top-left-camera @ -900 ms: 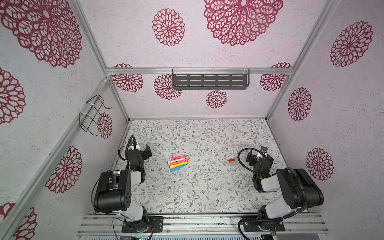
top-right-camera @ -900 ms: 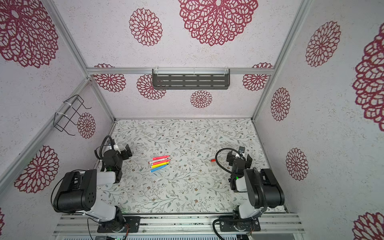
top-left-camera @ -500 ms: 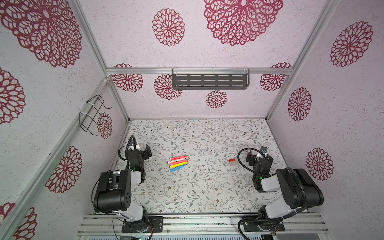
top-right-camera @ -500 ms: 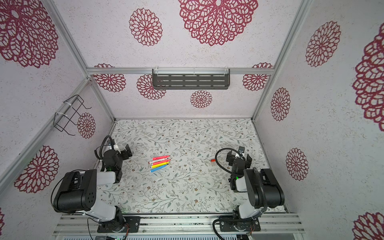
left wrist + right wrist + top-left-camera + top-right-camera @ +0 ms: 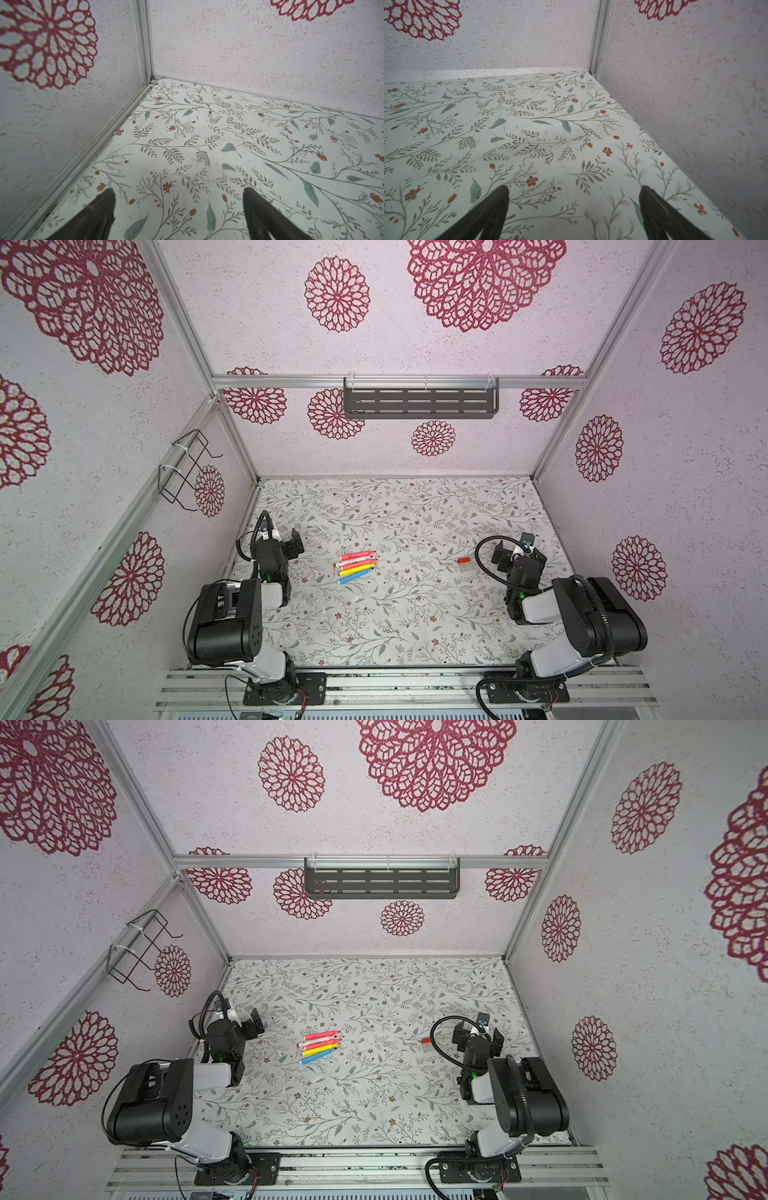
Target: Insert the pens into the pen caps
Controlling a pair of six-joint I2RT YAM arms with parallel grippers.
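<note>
Both are spread wide and empty: the left end effector and the right end effector, each on an arm folded low at its side of the surface. The pens lie side by side mid-surface, long axes running roughly left-right. The pen caps sit well apart, near the right arm.

On table: pens centre; pen caps well apart, right.
</note>
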